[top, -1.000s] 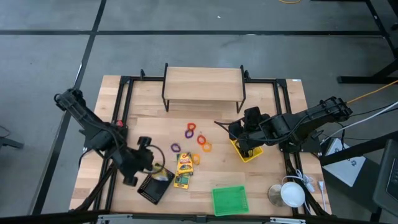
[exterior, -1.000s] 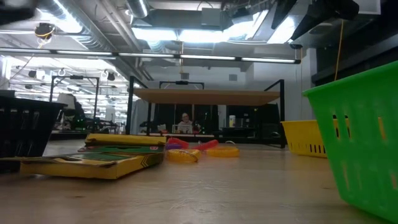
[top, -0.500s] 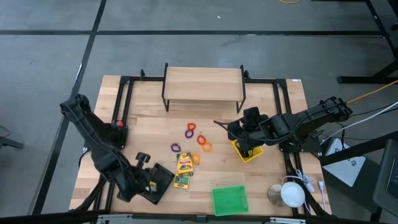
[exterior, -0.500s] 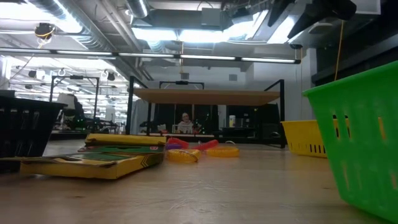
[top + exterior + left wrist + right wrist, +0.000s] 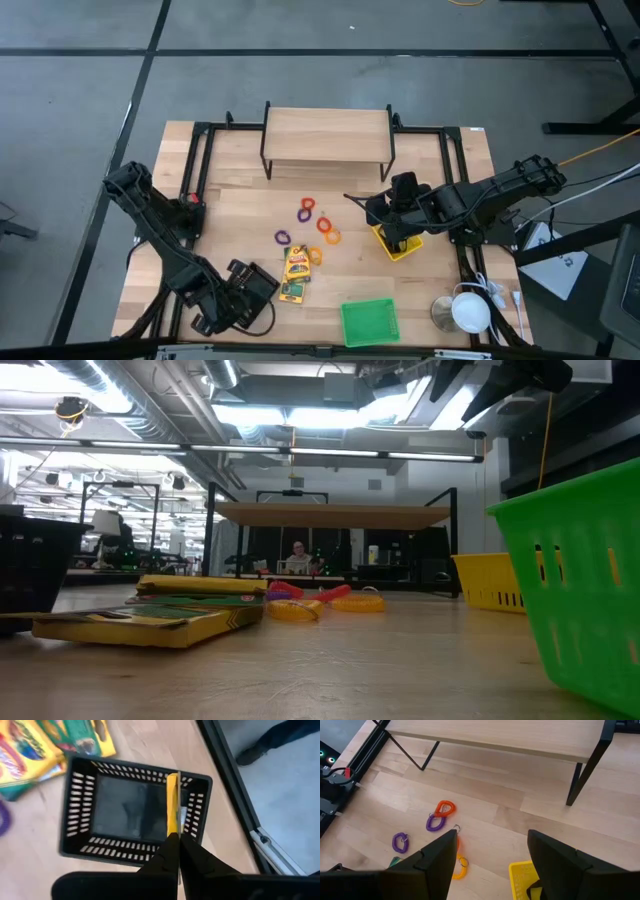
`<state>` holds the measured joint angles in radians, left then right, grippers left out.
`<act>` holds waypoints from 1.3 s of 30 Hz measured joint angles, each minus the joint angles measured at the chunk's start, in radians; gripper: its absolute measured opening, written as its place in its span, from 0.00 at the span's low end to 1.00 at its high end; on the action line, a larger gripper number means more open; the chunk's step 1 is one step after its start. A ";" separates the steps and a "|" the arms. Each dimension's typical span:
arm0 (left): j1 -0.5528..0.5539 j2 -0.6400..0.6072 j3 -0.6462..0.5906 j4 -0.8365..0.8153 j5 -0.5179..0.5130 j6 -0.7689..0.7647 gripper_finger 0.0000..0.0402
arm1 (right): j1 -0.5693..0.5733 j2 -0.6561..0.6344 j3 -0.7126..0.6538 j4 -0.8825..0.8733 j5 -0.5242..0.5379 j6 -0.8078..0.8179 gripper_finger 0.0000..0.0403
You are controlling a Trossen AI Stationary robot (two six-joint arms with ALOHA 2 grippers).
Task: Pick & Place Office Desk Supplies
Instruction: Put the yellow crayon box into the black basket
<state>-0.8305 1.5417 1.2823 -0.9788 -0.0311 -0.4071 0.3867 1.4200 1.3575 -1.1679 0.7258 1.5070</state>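
My left gripper [image 5: 228, 305] hangs over the black mesh tray [image 5: 258, 288] near the table's near edge, shut on a thin yellow strip-like item [image 5: 172, 802] seen edge-on. Two flat yellow crayon boxes [image 5: 296, 270] lie beside the tray and also show in the low view [image 5: 150, 622]. Purple, red, orange and yellow rings [image 5: 318, 225] lie loose on the wood further in. My right gripper [image 5: 398, 228] is open above the yellow bin [image 5: 400, 243]; its own view looks past the fingers [image 5: 440, 857] at the rings [image 5: 440, 815]. My left gripper pinches the yellow item by its lower end [image 5: 172, 831] between the two fingers, coming from above and pointing down. The item sticks out beyond the fingertips, edge-on, over the tray's floor and one side wall [image 5: 192, 815]. Whether it touches the tray I cannot tell.
A green bin [image 5: 369, 322] stands at the near edge, right of the boxes. A wooden riser shelf [image 5: 328, 135] on black legs stands at the far side. A white round object [image 5: 468, 310] sits at the near right corner. Black frame rails run along both sides.
My left arm has swung toward the table's near edge: its gripper went from the tray's far-left side to over the tray's near side. The black tray has shifted a little in the low view. The right arm kept still.
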 joint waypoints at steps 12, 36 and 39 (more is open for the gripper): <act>0.080 -0.016 -0.117 0.099 0.067 0.136 0.00 | 0.000 0.000 0.000 0.001 -0.004 -0.002 0.61; 0.238 -0.138 -0.174 0.068 0.167 0.034 0.43 | 0.000 0.000 0.000 0.003 -0.018 -0.050 0.61; 0.273 -0.220 -0.174 0.081 0.079 -0.058 0.44 | 0.000 0.000 0.000 0.005 -0.015 -0.051 0.61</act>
<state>-0.5575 1.3220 1.1088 -0.8979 0.0476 -0.4653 0.3870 1.4200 1.3575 -1.1633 0.7103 1.4555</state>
